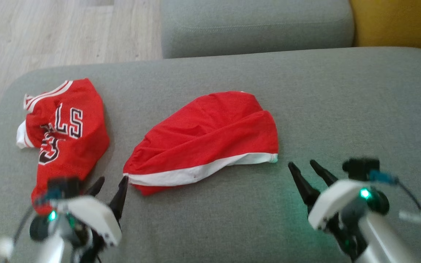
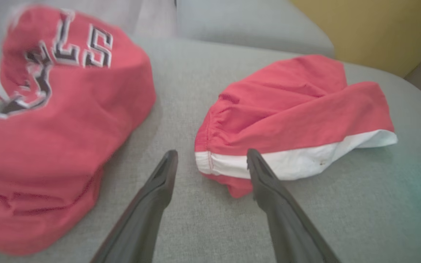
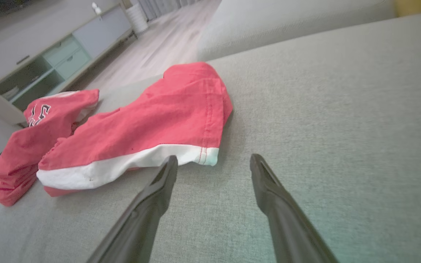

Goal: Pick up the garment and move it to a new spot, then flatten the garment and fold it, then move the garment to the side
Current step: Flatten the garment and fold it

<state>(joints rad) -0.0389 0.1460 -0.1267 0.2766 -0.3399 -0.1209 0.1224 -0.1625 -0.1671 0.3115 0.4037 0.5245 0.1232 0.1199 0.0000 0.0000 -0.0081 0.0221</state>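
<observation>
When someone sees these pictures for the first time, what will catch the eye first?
Two bright red pieces lie on the grey cushion: a red garment with a white band in the middle, a crumpled lettered jersey to its left. The open left end effector and right end effector hover near the band's two ends.

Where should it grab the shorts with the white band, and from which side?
The white band's ends, left tool on the left end, right tool on the right, from the robot's side: that edge lies nearest and exposed.
</observation>
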